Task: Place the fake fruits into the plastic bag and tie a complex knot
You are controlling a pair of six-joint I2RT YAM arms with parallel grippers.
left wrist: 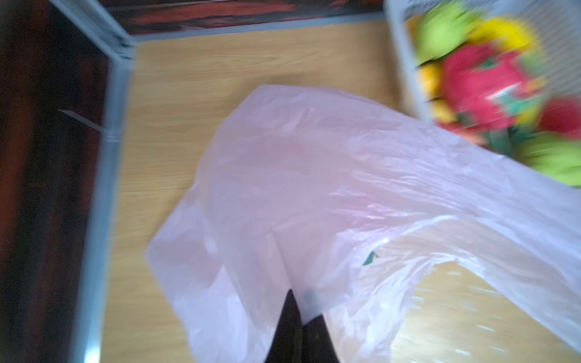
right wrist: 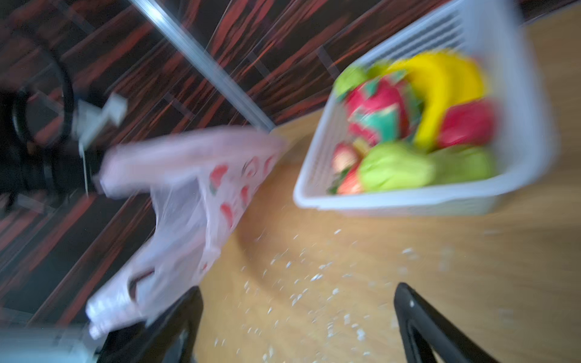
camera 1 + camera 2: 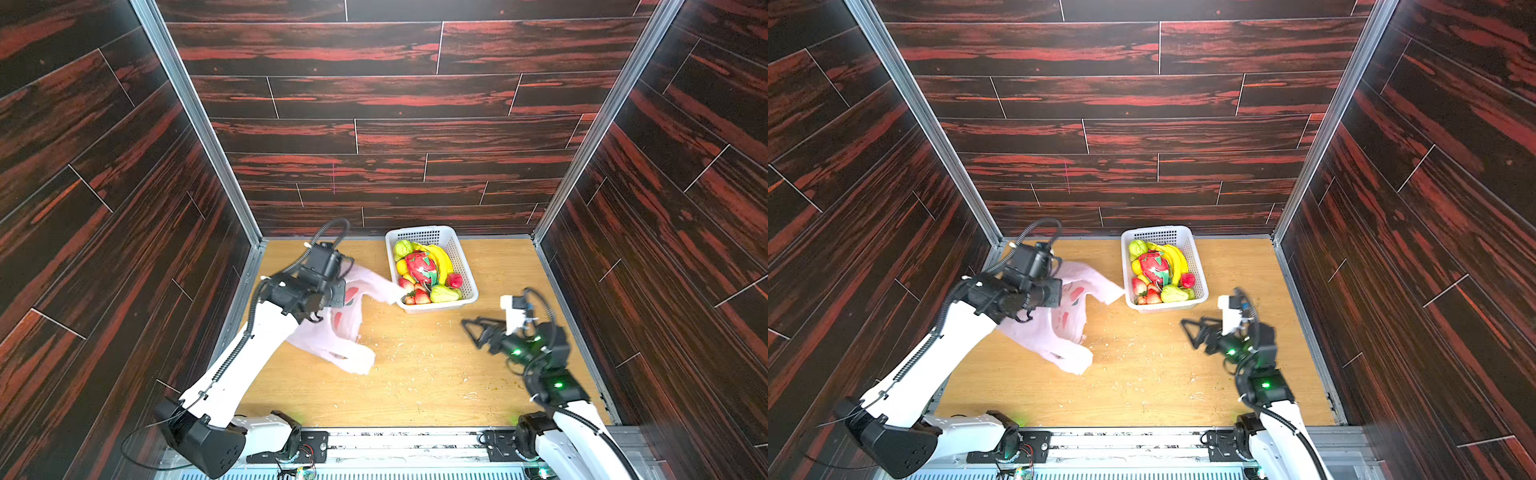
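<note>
While left hand (image 1: 301, 311) pinches, crinkled translucent bag (image 1: 314, 173)

Light wood-grain tabletop (image 3: 419, 399), walled on three sides.
White perforated basket (image 3: 436, 306) stood at the back, right of centre, close to the rear wall. Pale-pink plastic bag (image 3: 353, 359) hung to its left, lower end raised off the wood. Small white flecks (image 3: 390, 355) were scattered over the middle, from the bag toward the front.
</note>
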